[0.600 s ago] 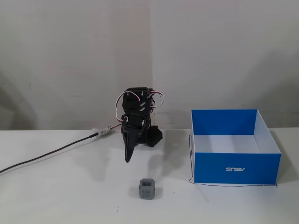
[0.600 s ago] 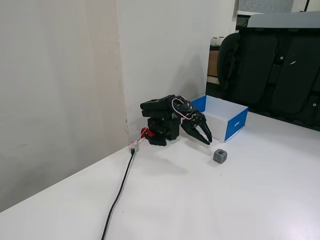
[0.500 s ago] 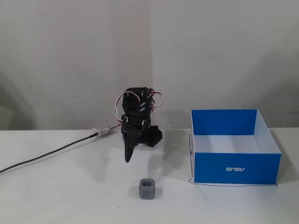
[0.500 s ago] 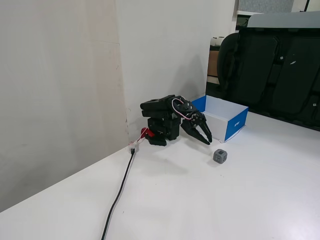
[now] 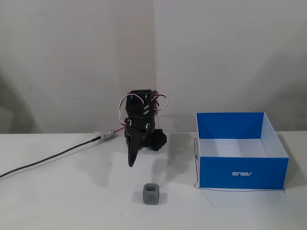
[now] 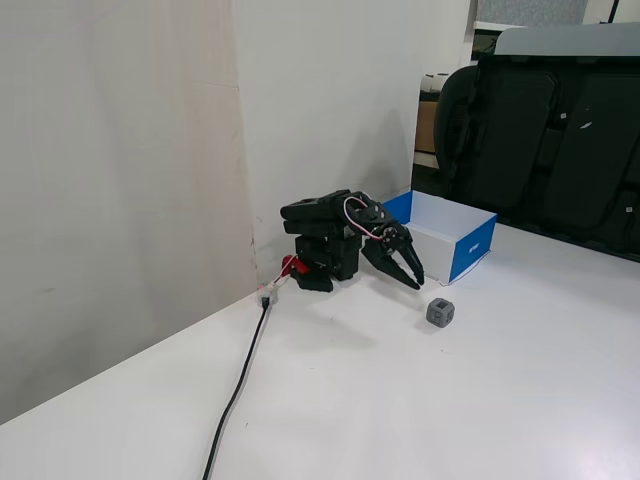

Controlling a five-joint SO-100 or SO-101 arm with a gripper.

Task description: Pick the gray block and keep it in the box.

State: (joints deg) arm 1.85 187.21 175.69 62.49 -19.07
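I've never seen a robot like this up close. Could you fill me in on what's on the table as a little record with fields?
arm: black, folded low by the wall
gripper: pointing down at the table, holding nothing; whether open is hard to tell
gray block: on the table in front of the gripper, untouched
box: blue outside, white inside, open-topped, appears empty, right of the arm in a fixed view
cable: black, running across the table to the arm's base

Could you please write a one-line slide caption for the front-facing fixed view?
Folded arm's hand hangs above the table, gray block in front, blue box at right.
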